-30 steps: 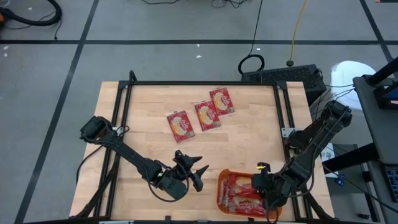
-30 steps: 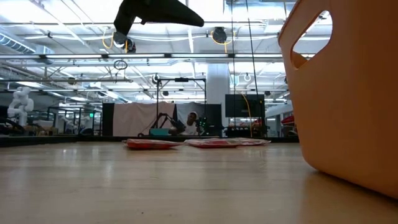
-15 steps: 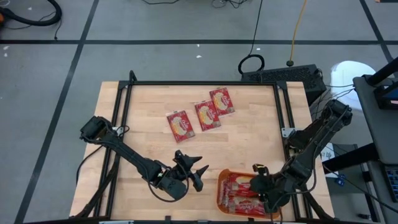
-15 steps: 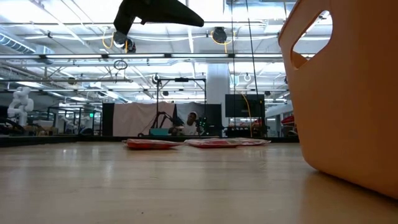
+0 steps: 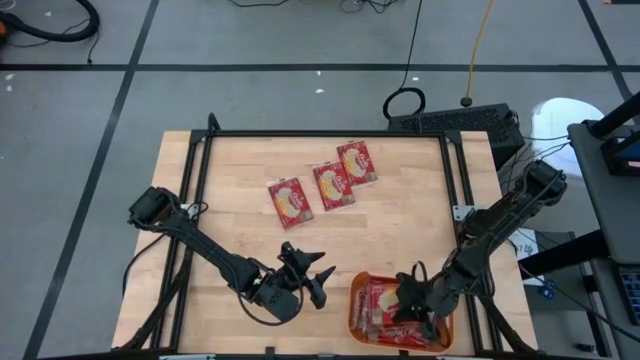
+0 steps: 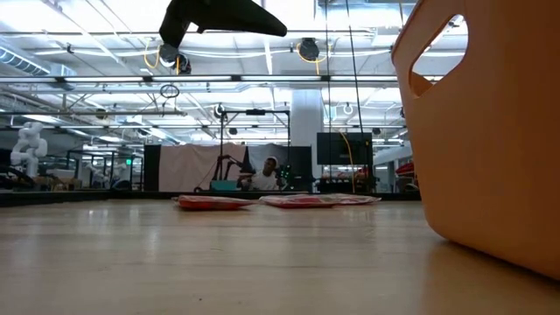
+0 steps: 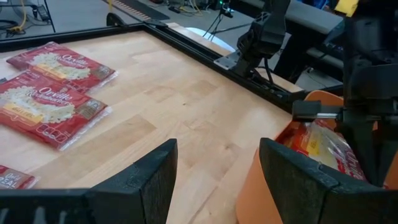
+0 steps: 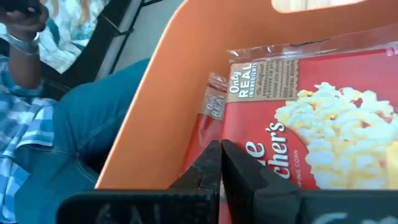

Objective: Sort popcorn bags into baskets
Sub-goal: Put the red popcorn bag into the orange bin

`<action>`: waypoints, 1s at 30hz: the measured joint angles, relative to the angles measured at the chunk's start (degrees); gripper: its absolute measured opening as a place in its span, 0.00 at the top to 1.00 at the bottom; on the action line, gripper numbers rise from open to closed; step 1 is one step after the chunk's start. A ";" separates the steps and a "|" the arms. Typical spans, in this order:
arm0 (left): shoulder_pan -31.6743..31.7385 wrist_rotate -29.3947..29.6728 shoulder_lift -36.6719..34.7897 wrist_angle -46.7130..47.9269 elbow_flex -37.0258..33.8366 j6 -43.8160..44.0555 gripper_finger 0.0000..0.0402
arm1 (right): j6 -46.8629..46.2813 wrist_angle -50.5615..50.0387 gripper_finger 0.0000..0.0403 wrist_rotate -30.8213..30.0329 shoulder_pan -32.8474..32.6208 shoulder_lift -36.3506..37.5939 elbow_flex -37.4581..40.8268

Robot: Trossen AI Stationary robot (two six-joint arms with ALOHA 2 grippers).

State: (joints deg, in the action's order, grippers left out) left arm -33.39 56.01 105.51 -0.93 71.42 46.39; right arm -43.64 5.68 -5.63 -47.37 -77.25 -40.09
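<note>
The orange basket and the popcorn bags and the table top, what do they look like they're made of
The orange basket looks like moulded plastic: smooth, evenly coloured walls, rounded corners and a cut-out handle slot. The popcorn bags seem to be glossy printed film, with clear crimped edges that catch the light. The table top looks like pale wood planks, with visible grain and seams.

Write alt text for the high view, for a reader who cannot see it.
Seen from above, the right gripper, shut, reaches into an orange basket of red popcorn bags at the wooden table's near edge. The left gripper hangs open just left of the basket, and three more bags lie flat in a row farther back.
</note>
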 joint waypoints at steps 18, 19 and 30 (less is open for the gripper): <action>-0.12 0.67 7.30 -14.30 0.04 -7.97 0.42 | 4.48 2.71 1.00 -2.43 0.13 6.78 0.52; -0.35 0.70 7.42 -15.71 0.04 -9.39 0.42 | 4.45 0.44 1.00 -4.38 0.13 8.06 0.52; -6.10 -9.20 7.56 -19.88 0.04 -20.37 0.42 | -1.51 -25.82 1.00 -13.66 2.40 12.88 0.50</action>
State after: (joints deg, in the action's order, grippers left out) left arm -39.49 46.81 113.08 -20.80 71.46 26.02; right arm -45.15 -20.14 -19.29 -44.97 -64.37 -39.59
